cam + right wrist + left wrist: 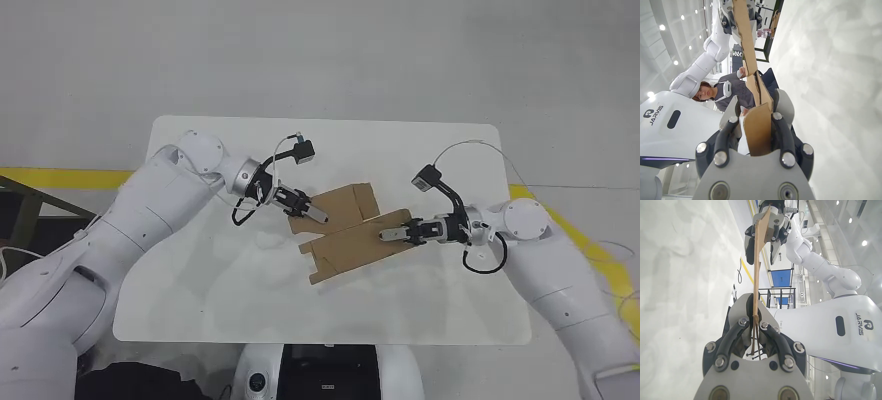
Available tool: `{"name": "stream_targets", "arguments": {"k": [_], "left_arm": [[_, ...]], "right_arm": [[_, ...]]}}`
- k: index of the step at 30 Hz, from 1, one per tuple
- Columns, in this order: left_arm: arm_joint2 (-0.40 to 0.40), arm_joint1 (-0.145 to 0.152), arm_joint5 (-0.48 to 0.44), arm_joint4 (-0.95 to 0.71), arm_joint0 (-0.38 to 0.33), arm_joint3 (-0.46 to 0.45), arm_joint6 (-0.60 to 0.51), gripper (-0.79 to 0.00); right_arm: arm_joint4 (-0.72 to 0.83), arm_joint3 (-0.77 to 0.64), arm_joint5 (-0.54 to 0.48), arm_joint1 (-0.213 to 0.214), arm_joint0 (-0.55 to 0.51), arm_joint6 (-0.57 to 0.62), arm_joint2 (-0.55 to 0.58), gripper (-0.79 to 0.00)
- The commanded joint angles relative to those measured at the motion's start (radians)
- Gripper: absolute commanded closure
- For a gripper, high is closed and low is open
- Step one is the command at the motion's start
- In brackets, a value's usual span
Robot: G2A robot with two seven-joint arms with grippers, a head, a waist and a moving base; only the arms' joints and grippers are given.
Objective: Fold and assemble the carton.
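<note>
A flat brown carton [345,240] hangs over the middle of the white table [200,290], stretched between both arms. My left gripper [316,214] is shut on its left edge. In the left wrist view the card [756,275] runs edge-on out of my left gripper [753,300] toward the right gripper [761,258]. My right gripper [388,235] is at the carton's right end. In the right wrist view a bent flap of the carton [747,47] lies between the spread fingers of my right gripper [758,102]; it touches one finger and stands off the other. The left gripper [740,20] holds the left end.
Bare tabletop lies all round the carton, with wide room toward the front edge [320,340] and the far side [330,135]. Yellow floor tape [60,178] runs beyond the table's left and right ends.
</note>
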Motion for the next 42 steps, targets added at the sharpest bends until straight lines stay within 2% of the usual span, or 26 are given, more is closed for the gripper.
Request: {"name": "stream_targets", "arguments": {"k": [1,5,9,13,14,15,16,25,35,42], "left_arm": [[0.007,0.0,-0.001,0.0,-0.003,0.003,0.001,0.0],[0.019,-0.001,0.001,-0.015,-0.009,0.006,0.0,0.0],[0.024,0.0,0.002,-0.024,-0.013,0.008,-0.002,0.0],[0.026,0.001,0.0,-0.036,-0.015,0.01,0.0,0.0],[0.025,0.002,-0.003,-0.037,-0.015,0.012,0.003,-0.046],[0.024,0.002,-0.007,-0.04,-0.015,0.014,0.007,-0.385],[0.02,0.003,-0.013,-0.045,-0.014,0.022,0.013,-0.785],[-0.033,0.006,-0.072,-0.115,0.01,0.069,0.073,-0.785],[-0.142,0.015,-0.157,-0.2,0.104,0.08,0.157,-0.785],[-0.198,0.007,-0.204,-0.235,0.156,0.089,0.205,-0.785]], "right_arm": [[0.004,-0.002,-0.002,0.004,0.004,-0.002,-0.009,-0.265],[0.012,-0.012,-0.006,0.013,0.014,-0.006,-0.036,-0.175],[0.019,-0.014,-0.012,0.021,0.023,-0.012,-0.058,0.0],[0.036,-0.015,-0.021,0.028,0.031,-0.021,-0.08,0.0],[0.048,-0.015,-0.024,0.029,0.031,-0.024,-0.084,0.0],[0.06,-0.015,-0.026,0.03,0.031,-0.026,-0.088,0.0],[0.077,-0.015,-0.028,0.031,0.031,-0.027,-0.09,0.0],[0.157,0.003,-0.025,0.041,0.023,-0.025,-0.083,0.0],[0.205,0.052,-0.078,0.04,-0.008,-0.078,-0.05,0.0],[0.216,0.044,-0.083,0.038,-0.044,-0.084,-0.028,0.0]]}}
